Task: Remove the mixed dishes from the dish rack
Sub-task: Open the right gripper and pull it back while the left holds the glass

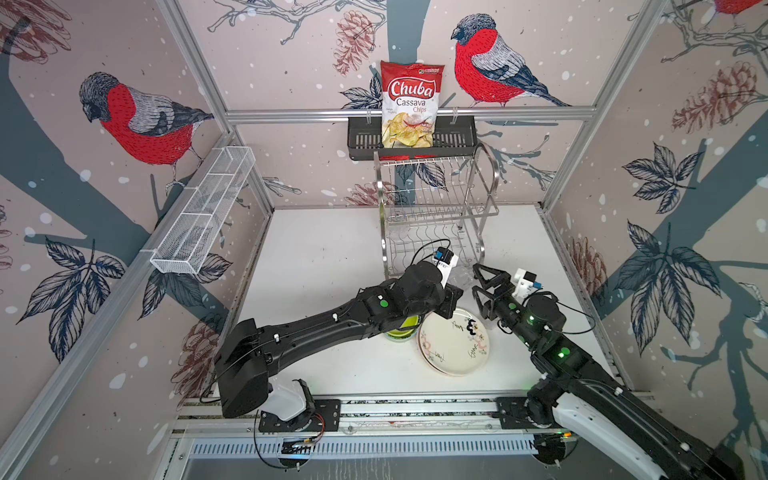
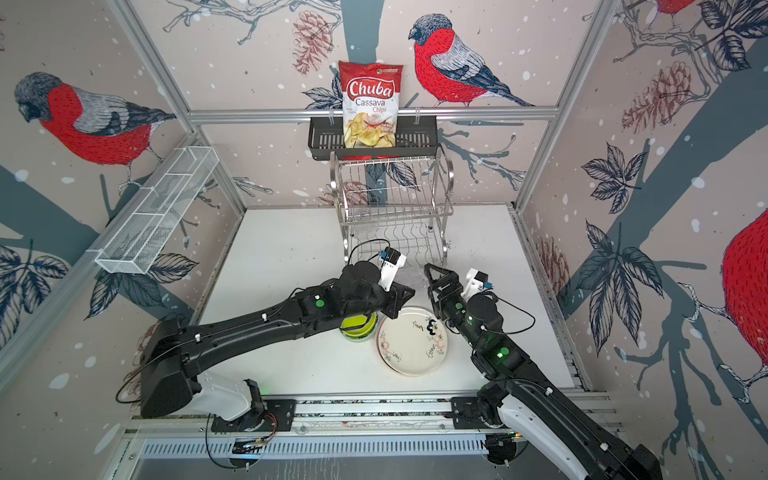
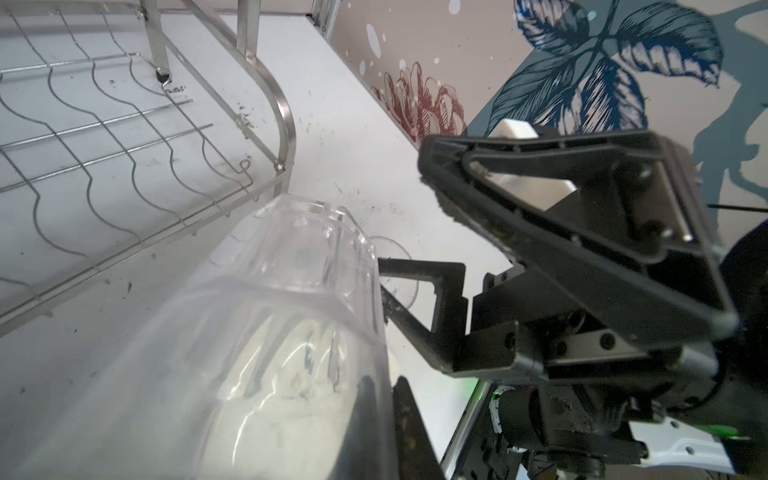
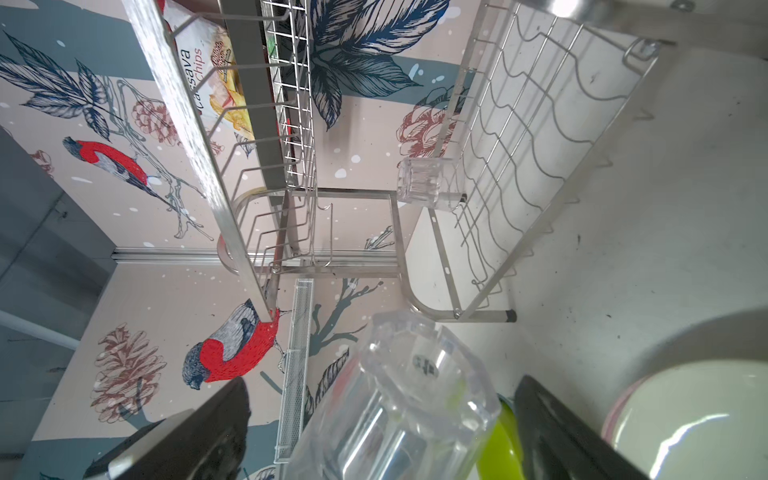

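Two black robot arms meet over a white tabletop [image 1: 324, 270] in a booth papered with red-breasted birds. At the back stands a two-tier shiny steel wire dish rack [image 1: 436, 199], almost bare.

Just in front of its lower tier, between the arms, a clear faceted tumbler [image 3: 307, 266] is held on its side, thick base toward the rack. The left gripper [image 1: 459, 291] is closed on it. The left wrist view shows its dark fingers [image 3: 409, 428] pinched on the thin wall at the mouth, seemingly one inside and one outside. The right gripper [image 1: 478, 281] has its jaws spread wide, one to each side of the tumbler's body, not pressing on it.

A second clear tumbler [image 4: 428, 183] sits at the far end of the rack's lower tier. On the table by the arms lies a stack of plates topped by a cream plate with doodles [image 1: 453, 340]. Beside it are nested bowls, a lime green bowl [image 1: 405, 328] uppermost.

The held tumbler looks rigid, light and smooth, so probably slippery. Whether it is glass or plastic cannot be told, so it is best treated as breakable. A pinch on the rim wall gives little purchase, and the tumbler could swing about it. A firmer hold would be across the flat facets mid-body, where the open right jaws are placed. The tumbler in the rack likely wants the same grip, lifted free of the wires.
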Controlling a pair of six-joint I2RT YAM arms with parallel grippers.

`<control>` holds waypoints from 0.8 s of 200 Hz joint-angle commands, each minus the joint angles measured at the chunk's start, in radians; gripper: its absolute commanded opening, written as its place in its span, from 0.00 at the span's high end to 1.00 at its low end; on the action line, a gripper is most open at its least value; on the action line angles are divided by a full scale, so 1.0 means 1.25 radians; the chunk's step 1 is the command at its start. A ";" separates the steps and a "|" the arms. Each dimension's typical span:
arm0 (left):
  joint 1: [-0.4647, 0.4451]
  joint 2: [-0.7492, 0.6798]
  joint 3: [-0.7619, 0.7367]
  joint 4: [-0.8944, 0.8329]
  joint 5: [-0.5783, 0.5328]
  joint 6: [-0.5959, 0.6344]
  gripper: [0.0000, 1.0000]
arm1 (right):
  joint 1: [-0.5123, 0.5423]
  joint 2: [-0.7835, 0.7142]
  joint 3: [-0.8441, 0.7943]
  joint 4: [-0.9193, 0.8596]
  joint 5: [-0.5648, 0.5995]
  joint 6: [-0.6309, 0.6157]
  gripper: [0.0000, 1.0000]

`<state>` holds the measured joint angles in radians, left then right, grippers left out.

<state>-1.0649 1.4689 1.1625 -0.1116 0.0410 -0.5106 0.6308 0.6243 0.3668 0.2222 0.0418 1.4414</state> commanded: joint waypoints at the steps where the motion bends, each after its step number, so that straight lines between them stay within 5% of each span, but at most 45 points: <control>1: 0.000 -0.012 -0.003 -0.060 -0.030 0.017 1.00 | -0.004 -0.026 -0.027 -0.027 0.012 -0.018 0.01; 55: 0.000 -0.079 -0.004 -0.195 -0.093 0.008 1.00 | -0.011 -0.097 -0.082 -0.027 0.021 -0.067 0.01; 160: 0.000 -0.114 0.106 -0.423 -0.133 -0.022 1.00 | -0.011 -0.052 0.044 -0.198 -0.068 -0.295 0.01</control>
<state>-1.0649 1.3426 1.2766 -0.5674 -0.1059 -0.5205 0.6159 0.5507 0.4122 0.0139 -0.0017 1.1465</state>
